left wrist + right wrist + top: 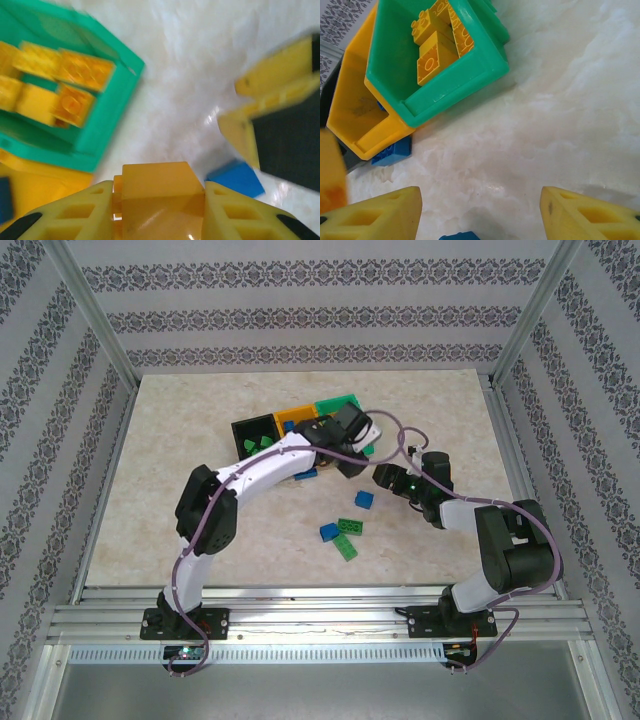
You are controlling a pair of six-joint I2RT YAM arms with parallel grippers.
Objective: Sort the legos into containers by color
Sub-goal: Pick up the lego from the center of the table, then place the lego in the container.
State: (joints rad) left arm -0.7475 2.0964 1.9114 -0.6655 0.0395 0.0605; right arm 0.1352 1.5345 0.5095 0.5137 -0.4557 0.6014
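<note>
1. An orange-yellow brick is squeezed tight by the left claw (just by the green bin).
2. Yellow bricks are kept inside the green bin.
3. Blue and green bricks are left loose on the table.
4. The right claw is held wide open.

Yellow legos lie inside the green bin.

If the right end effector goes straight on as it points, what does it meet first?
Probably bare tabletop, between the blue lego and the green bin; depth is unclear.
</note>
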